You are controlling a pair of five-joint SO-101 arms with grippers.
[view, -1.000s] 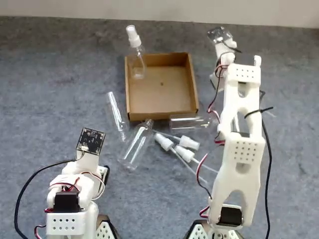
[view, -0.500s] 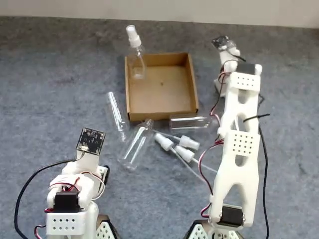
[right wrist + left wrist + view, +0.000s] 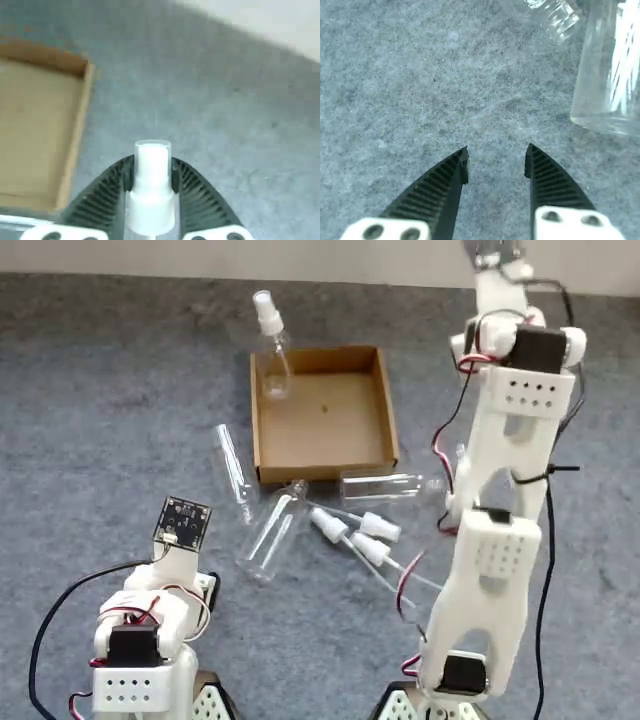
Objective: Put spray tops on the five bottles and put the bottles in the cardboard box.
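Left gripper [image 3: 496,162]: ribbed black jaws apart and empty, poised low over the carpet [image 3: 120,390] in front of the cardboard box [image 3: 330,435] and to its left, judged to be waiting its turn beside the nearest glassware. Slim bottle [image 3: 232,472]: clear, narrow cylinder, uncapped, lying just left of the box. Capped bottle [image 3: 272,350]: clear body with a white sprayer, upright at the box's far left corner, apparently inside; judged finished. The box is shallow, brown, matt, with its floor otherwise bare. Wide bottle [image 3: 273,532]: clear, glossy, on its side off the box's near left corner. Another uncapped bottle [image 3: 385,485] lies along the box's near wall. Loose spray tops [image 3: 360,535]: white plastic with thin dip tubes, scattered just in front of the box. Right gripper [image 3: 152,167]: raised to the right of the box, jaws clamped on a white cylindrical spray top [image 3: 151,180], presumably carried for fitting.
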